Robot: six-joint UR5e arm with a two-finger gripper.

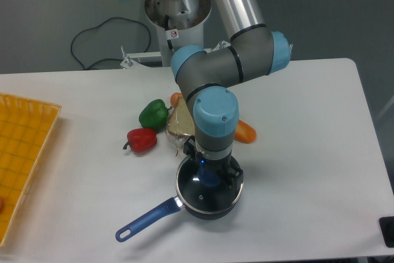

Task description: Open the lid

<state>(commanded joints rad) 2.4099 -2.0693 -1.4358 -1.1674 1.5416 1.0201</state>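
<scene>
Because the lid (206,195) lifts by its knob (210,180), the gripper (211,175) hangs directly above it; its fingers are open, not clamped.

Inspector: The wrist partly covers the gripper (211,175); jaws open.
Clerk: Anything else?
Inspector: The arm hides half the carrot (245,132); the yellow tray (24,152) is cropped at the left edge.

one fixed camera, high front view, table (308,121)
</scene>
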